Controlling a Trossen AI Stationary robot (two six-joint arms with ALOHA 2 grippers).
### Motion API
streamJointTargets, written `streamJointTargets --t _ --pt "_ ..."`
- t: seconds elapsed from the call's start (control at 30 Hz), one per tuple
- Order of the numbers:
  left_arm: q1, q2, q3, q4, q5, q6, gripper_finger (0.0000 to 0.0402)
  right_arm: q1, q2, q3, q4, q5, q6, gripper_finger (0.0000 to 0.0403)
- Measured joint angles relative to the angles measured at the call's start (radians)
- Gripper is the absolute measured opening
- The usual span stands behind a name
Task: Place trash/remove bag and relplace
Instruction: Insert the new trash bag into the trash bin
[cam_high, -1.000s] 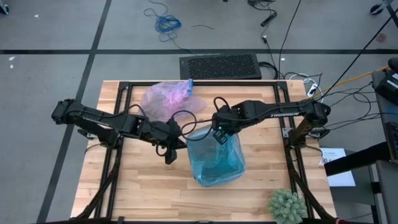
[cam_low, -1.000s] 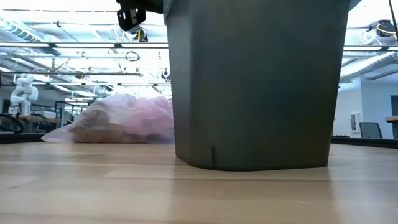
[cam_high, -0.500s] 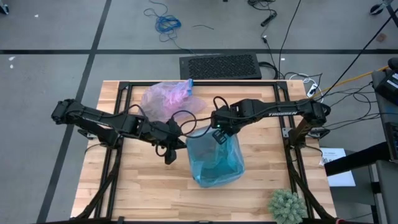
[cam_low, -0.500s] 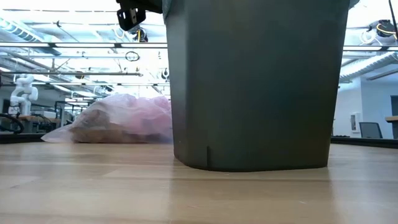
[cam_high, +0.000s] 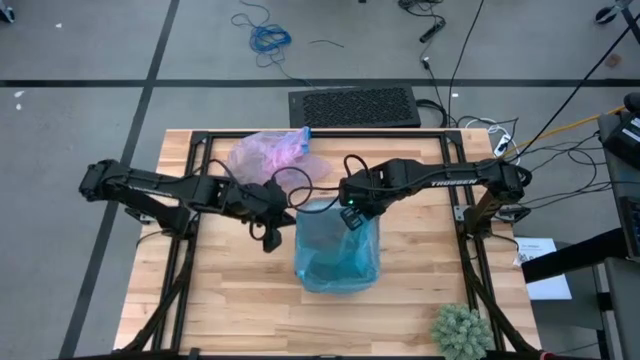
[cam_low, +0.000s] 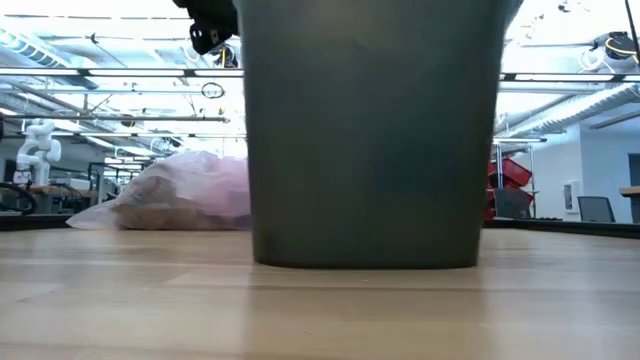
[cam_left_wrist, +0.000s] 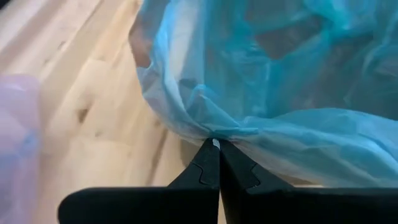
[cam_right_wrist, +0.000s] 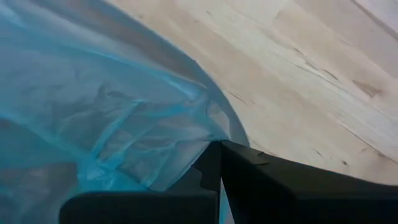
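You have the old lavender bag (cam_high: 270, 156), with brown trash (cam_low: 170, 212) inside, already out and lying at the far side of the table (cam_high: 430, 290). The new blue bag (cam_high: 335, 255) sits in the grey bin (cam_low: 370, 130), so only the fitting of its rim seems left. Your left gripper (cam_high: 290, 203) and right gripper (cam_high: 347, 212) are both closed, each pinching the blue bag's edge. On the right arm you can read the white brand word TROSSEN; no other writing is legible.
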Motion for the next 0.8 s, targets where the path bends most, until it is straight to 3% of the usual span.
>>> streamJointTargets --t 0.33,0.5,0.8 --pt "0.061 -0.005 0.001 -0.052 0.019 0.033 0.0000 0.000 0.003 -0.021 0.002 -0.006 -0.002 0.0000" --pt "0.060 -0.005 -0.015 -0.041 0.022 0.025 0.0000 0.000 -0.004 -0.079 0.051 -0.086 -0.006 0.0000" --pt "0.060 -0.004 -0.066 -0.033 0.026 -0.003 0.0000 0.006 -0.021 -0.088 0.056 -0.036 -0.001 0.0000"
